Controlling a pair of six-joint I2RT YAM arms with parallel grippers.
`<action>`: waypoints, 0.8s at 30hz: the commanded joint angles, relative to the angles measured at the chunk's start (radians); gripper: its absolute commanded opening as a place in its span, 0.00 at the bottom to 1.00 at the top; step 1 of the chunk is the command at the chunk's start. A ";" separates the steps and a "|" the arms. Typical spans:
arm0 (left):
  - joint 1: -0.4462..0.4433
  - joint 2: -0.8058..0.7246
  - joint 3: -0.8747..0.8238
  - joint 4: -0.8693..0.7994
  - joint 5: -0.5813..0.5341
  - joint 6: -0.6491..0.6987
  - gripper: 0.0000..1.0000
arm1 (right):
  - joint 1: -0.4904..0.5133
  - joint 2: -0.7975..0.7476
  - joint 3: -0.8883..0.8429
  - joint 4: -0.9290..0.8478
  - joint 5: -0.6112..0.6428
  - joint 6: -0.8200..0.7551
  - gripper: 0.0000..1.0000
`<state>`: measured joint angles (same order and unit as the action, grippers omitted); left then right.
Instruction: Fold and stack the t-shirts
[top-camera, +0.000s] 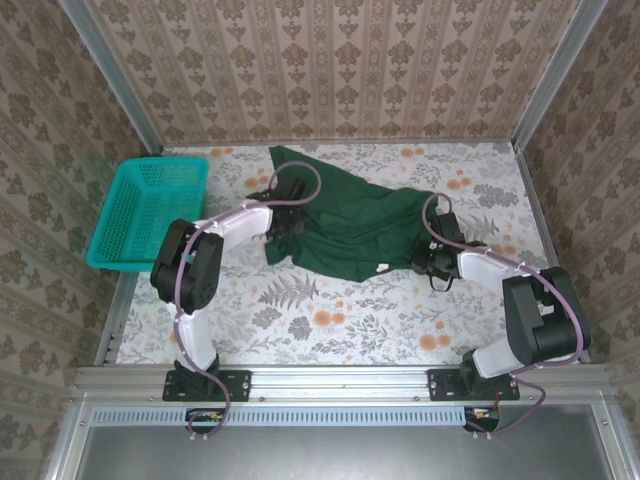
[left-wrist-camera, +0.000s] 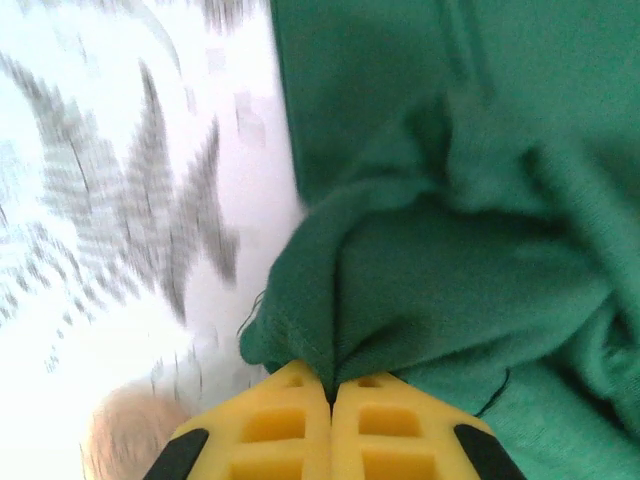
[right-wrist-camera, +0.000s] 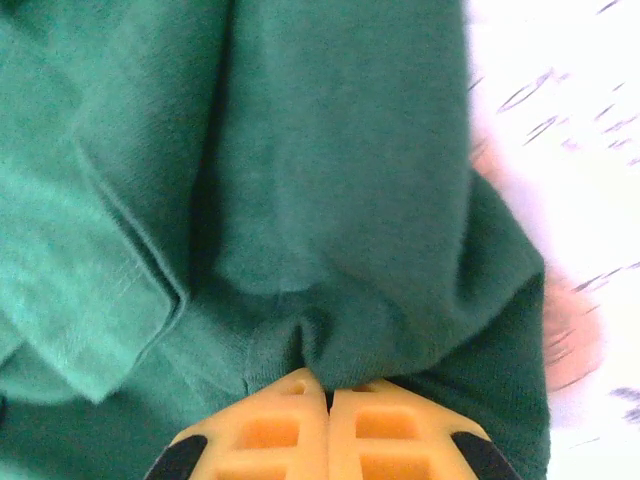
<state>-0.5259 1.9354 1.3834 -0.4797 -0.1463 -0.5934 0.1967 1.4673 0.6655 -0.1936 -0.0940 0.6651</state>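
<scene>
A dark green t-shirt (top-camera: 345, 215) lies crumpled across the middle of the flowered table, one end reaching toward the back. My left gripper (top-camera: 283, 222) sits at its left edge. In the left wrist view the yellow fingers (left-wrist-camera: 290, 425) are pressed together with a pinch of the t-shirt (left-wrist-camera: 470, 250) cloth drawn into their tips. My right gripper (top-camera: 425, 258) is at the shirt's right lower edge. In the right wrist view its fingers (right-wrist-camera: 290, 430) are likewise closed on a fold of the t-shirt (right-wrist-camera: 330, 200).
A teal mesh basket (top-camera: 150, 212) stands at the table's left edge, close to the left arm's elbow. Patterned walls with metal posts close in the back and both sides. Bare tablecloth (top-camera: 340, 320) lies between the shirt and the arm bases.
</scene>
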 joint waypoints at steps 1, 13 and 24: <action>0.026 0.075 0.188 -0.075 -0.007 0.083 0.00 | 0.114 -0.064 -0.058 -0.003 -0.056 0.098 0.00; 0.012 0.426 0.819 -0.331 0.105 0.201 0.00 | 0.764 0.212 0.007 0.491 0.130 0.692 0.05; 0.203 0.214 0.537 -0.302 -0.045 0.203 0.23 | 0.804 0.183 0.082 0.420 0.188 0.592 0.61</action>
<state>-0.3645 2.2501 1.9221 -0.7609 -0.1356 -0.4129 0.9977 1.7191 0.7574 0.3157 0.0292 1.3025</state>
